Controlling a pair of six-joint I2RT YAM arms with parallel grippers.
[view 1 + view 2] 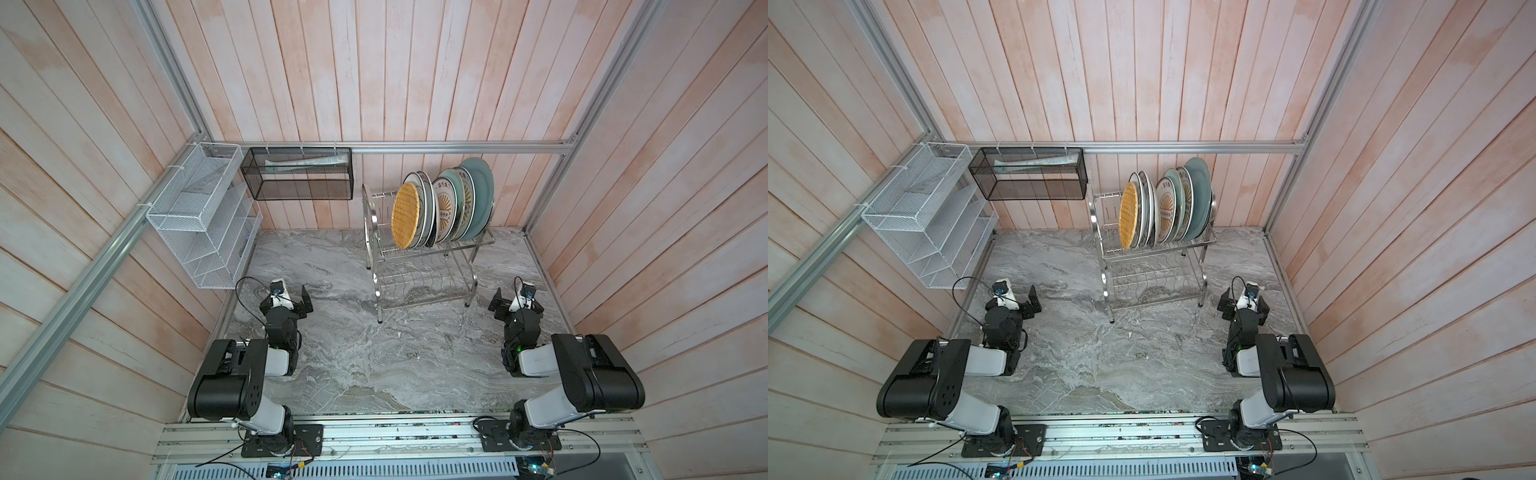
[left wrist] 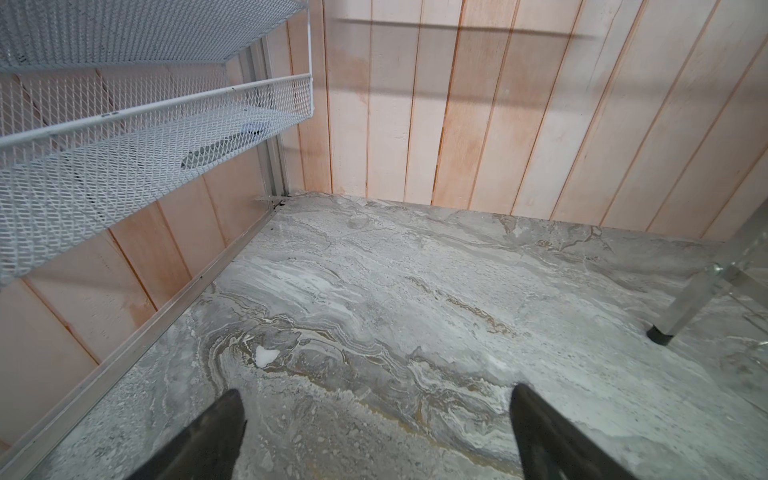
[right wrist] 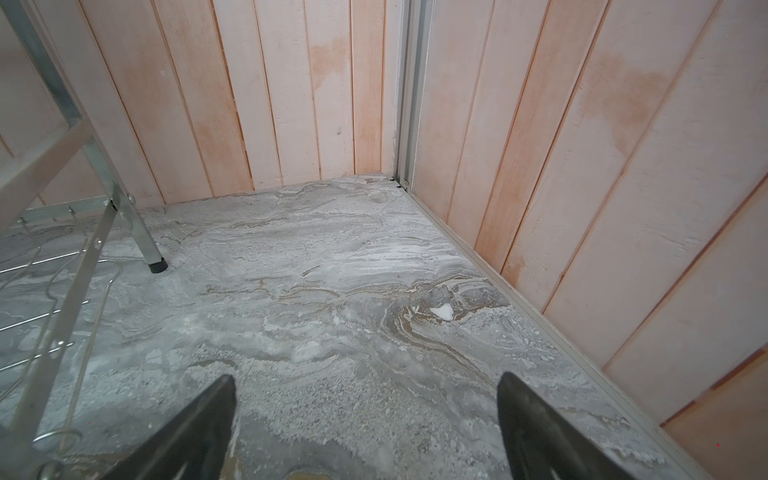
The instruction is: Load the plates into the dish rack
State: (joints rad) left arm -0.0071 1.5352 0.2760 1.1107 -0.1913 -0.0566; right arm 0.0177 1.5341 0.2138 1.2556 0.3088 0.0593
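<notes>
All plates point(image 1: 442, 208) in view stand on edge in the dish rack point(image 1: 377, 291), upper tier — right of centre in both top views. The left pincer point(image 2: 377, 390) and right pincer point(image 3: 366, 376) gape wide, empty — above the counter point(image 1: 374, 365).

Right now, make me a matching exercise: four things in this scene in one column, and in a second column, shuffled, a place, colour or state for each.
Column one:
1. woven plate
2. box basket
3. tiered organiser
4. left tool

Column two:
A. white mesh
B. open, holding nothing
C. on edge in the top tier of the dish rack
D. black mesh

Pairs: 1-C, 2-D, 3-A, 4-B.
</notes>
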